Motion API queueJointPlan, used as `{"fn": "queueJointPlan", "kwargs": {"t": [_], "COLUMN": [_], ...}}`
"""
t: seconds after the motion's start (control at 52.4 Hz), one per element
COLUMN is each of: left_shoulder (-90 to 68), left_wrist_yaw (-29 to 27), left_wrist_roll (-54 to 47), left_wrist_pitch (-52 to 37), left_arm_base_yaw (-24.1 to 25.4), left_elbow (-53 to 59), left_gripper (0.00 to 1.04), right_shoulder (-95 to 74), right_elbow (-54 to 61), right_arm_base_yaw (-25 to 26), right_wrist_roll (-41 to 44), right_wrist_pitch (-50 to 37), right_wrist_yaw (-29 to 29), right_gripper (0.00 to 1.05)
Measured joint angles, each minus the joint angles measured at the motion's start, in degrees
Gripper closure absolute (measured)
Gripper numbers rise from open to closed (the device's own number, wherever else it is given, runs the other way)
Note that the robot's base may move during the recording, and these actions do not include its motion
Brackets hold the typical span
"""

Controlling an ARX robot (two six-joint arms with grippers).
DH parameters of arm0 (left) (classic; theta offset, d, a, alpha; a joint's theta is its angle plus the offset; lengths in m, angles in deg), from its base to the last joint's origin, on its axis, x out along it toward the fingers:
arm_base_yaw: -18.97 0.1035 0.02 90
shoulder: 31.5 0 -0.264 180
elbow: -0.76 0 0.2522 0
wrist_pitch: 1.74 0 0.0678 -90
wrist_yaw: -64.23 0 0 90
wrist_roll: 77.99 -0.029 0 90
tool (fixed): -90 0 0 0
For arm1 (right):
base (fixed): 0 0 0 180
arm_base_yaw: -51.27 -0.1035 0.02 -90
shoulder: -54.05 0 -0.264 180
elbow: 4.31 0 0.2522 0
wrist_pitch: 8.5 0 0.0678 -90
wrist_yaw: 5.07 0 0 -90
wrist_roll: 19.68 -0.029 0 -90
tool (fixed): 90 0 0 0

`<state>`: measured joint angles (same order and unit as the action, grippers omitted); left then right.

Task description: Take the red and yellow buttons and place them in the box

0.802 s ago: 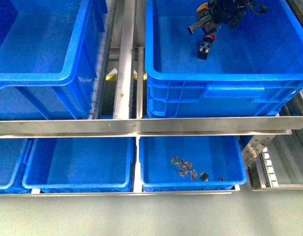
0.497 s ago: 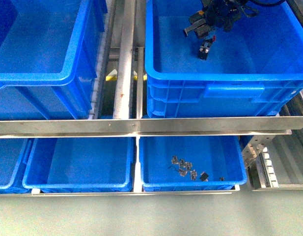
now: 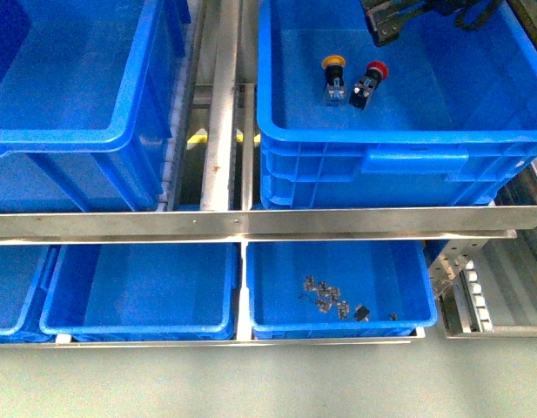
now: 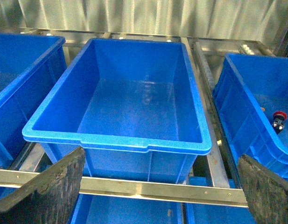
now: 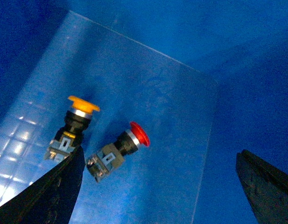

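Note:
A yellow button (image 3: 333, 77) and a red button (image 3: 369, 83) lie side by side on the floor of the box (image 3: 407, 144), the deep blue crate at upper right. My right gripper (image 3: 385, 22) hangs open above them at the picture's top edge, holding nothing. In the right wrist view the yellow button (image 5: 76, 126) and the red button (image 5: 120, 149) lie on their sides near one fingertip (image 5: 50, 196) of the right gripper (image 5: 158, 186). My left gripper (image 4: 158, 186) is open and empty, and does not show in the front view.
A second deep blue crate (image 3: 77, 87) stands at upper left, and the left wrist looks into it (image 4: 118, 140). A steel rail (image 3: 251, 225) crosses below both crates. Shallower blue trays (image 3: 137, 296) sit underneath, one with several small metal parts (image 3: 333, 300).
My right gripper has let go of the yellow button and risen toward the top of the picture. The yellow button now lies beside the red one.

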<state>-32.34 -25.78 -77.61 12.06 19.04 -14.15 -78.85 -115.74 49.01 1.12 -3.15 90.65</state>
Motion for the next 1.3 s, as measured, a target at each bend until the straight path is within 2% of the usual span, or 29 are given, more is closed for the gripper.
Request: {"fn": "queueJointPlan", "kwargs": {"t": [0.287,0.458,0.669,0.783,0.86,0.917,0.936,0.974,1.051,1.07,1.146,1.261,1.299], "left_shoulder": [0.0,0.0,0.0,0.0,0.0,0.0,0.0,0.0,0.0,0.0,0.0,0.0,0.0], "left_wrist_yaw": [0.0,0.0,0.0,0.0,0.0,0.0,0.0,0.0,0.0,0.0,0.0,0.0,0.0], "left_wrist_roll": [0.0,0.0,0.0,0.0,0.0,0.0,0.0,0.0,0.0,0.0,0.0,0.0,0.0], "left_wrist_pitch": [0.0,0.0,0.0,0.0,0.0,0.0,0.0,0.0,0.0,0.0,0.0,0.0,0.0], "left_arm_base_yaw": [0.0,0.0,0.0,0.0,0.0,0.0,0.0,0.0,0.0,0.0,0.0,0.0,0.0], "left_elbow": [0.0,0.0,0.0,0.0,0.0,0.0,0.0,0.0,0.0,0.0,0.0,0.0,0.0], "left_gripper": [0.08,0.08,0.08,0.08,0.08,0.08,0.08,0.08,0.08,0.08,0.08,0.08,0.08], "right_shoulder": [17.1,31.4,52.0,63.1,70.9,73.3,74.2,75.5,76.8,77.7,81.8,85.2,87.1], "right_elbow": [25.8,37.7,53.1,59.5,62.2,63.0,65.2,72.2,79.1,81.0,84.2,87.8,89.2], "right_arm_base_yaw": [2.1,2.1,2.0,2.6,2.8,2.9,2.8,2.6,2.6,2.5,2.5,2.5,2.5], "right_wrist_roll": [0.5,-1.8,-11.2,-20.0,-26.9,-29.9,-29.1,-25.9,-23.5,-22.9,-22.0,-21.4,-21.3], "right_wrist_pitch": [-8.8,-8.0,0.6,8.2,15.0,15.7,9.3,-8.7,-22.9,-26.6,-29.2,-28.8,-28.1], "right_wrist_yaw": [-4.1,-7.3,-11.1,-12.6,-10.8,-10.3,-8.2,-6.2,-5.9,-5.9,-5.9,-5.7,-5.7], "right_gripper": [0.07,0.07,0.07,0.07,0.07,0.07,0.11,0.22,0.36,0.42,0.61,0.85,0.96]}}
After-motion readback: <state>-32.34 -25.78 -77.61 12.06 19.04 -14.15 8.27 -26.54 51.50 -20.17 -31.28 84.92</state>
